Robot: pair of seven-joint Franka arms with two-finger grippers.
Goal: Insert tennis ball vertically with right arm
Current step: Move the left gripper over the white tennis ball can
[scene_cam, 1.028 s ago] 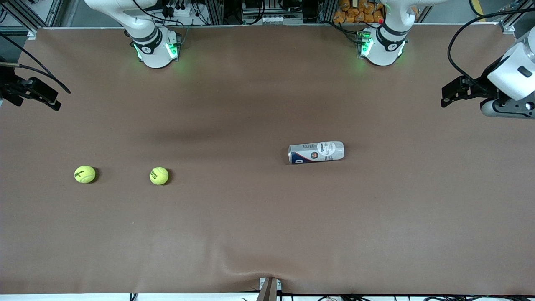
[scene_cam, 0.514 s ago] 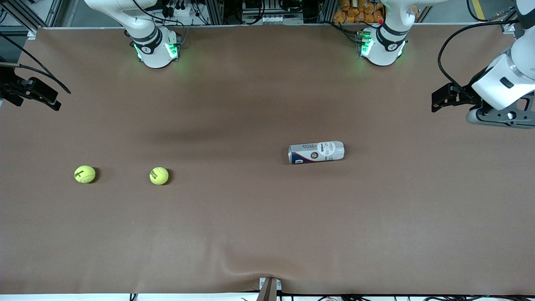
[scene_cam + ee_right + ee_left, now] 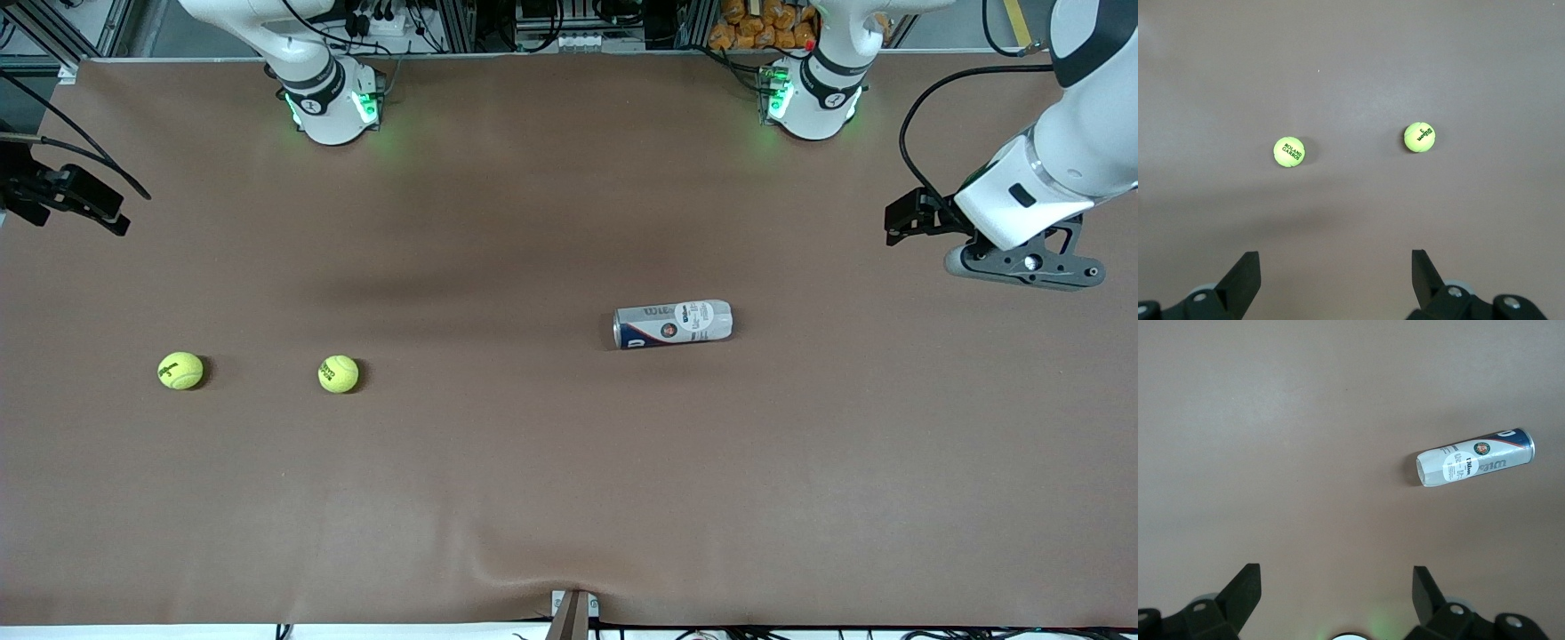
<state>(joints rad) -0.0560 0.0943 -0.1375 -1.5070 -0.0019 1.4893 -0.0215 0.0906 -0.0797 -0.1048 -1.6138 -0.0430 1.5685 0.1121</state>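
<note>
Two yellow-green tennis balls [image 3: 180, 371] [image 3: 338, 373] lie on the brown table toward the right arm's end. Both show in the right wrist view [image 3: 1289, 151] [image 3: 1419, 137]. A white and blue tennis ball can [image 3: 673, 324] lies on its side near the table's middle and also shows in the left wrist view [image 3: 1475, 457]. My right gripper [image 3: 80, 206] hangs open and empty over the table's edge at the right arm's end, its view [image 3: 1334, 261] looking down on the balls. My left gripper [image 3: 893, 227] [image 3: 1335, 577] is open and empty over the table toward the left arm's end, apart from the can.
The brown mat [image 3: 533, 462] covers the whole table and has a small ridge at its edge nearest the front camera. The two arm bases [image 3: 333, 102] [image 3: 809, 98] stand along the edge farthest from that camera.
My left arm has swung in from the table's end toward the can, its gripper still open. The right arm, the balls and the can have not moved.
</note>
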